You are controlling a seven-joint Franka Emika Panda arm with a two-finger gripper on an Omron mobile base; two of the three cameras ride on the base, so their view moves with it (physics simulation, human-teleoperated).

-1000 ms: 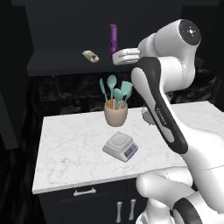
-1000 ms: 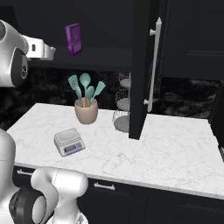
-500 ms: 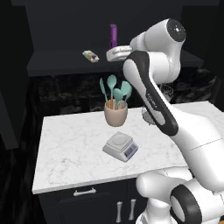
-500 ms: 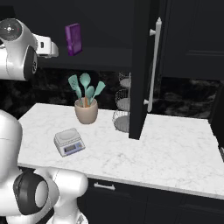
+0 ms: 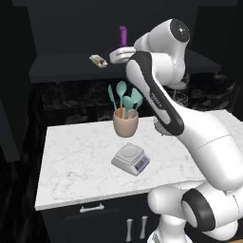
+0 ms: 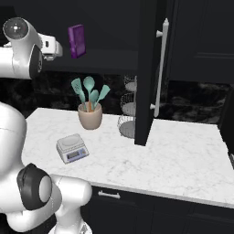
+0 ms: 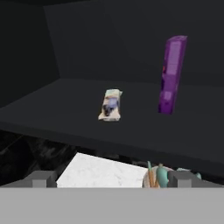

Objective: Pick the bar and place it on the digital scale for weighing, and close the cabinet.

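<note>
- The arm has swung round over the last second; its hand, which was turned off to one side, now faces the open cabinet's shelf (image 5: 61,71).
- The gripper (image 7: 111,178) hangs just outside the shelf's front edge with its fingers spread wide and nothing between them.
- The bar (image 7: 110,104) lies flat on the shelf, ahead of the gripper and well apart from it, with the tall purple box (image 7: 171,74) standing off to one side.
- The digital scale (image 5: 130,158) sits bare on the marble counter (image 5: 71,161), in front of the cup of utensils (image 5: 125,122).
- The cabinet door (image 6: 148,68) stands open over the counter.
- My guess: the reach for the bar is only starting; weighing and closing come later.
</note>
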